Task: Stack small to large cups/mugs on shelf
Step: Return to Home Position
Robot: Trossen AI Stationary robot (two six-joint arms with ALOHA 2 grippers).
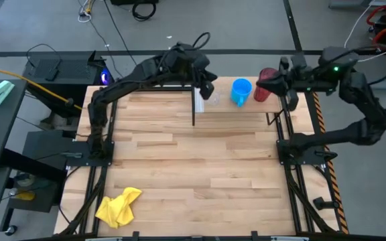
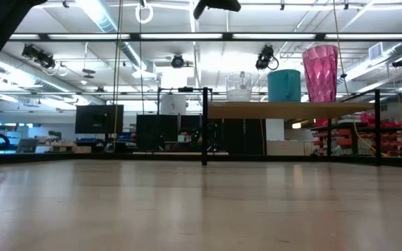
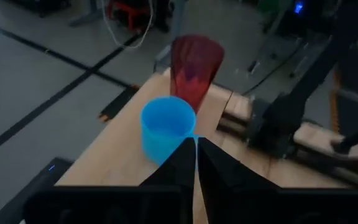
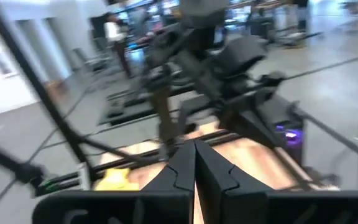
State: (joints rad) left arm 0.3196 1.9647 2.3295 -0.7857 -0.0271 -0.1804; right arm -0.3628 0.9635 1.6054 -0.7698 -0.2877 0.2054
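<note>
Three cups stand in a row on the shelf (image 2: 292,109) at the table's far edge: a small clear cup (image 2: 239,86), a blue mug (image 2: 285,85) and a taller dark red tumbler (image 2: 319,72). Each rests upright on its base; none is inside another. My left gripper (image 3: 196,155) hovers shut above the clear cup (image 1: 214,100), pointing toward the blue mug (image 3: 165,127) and the tumbler (image 3: 194,67). My right gripper (image 4: 194,155) is shut, high beside the tumbler (image 1: 265,86), and points across the table toward the left arm.
A yellow cloth (image 1: 118,206) lies crumpled at the table's near left corner. Thin black uprights (image 2: 204,125) carry the shelf above the wooden tabletop (image 1: 200,161). Black frame rails run along the table's left and right edges.
</note>
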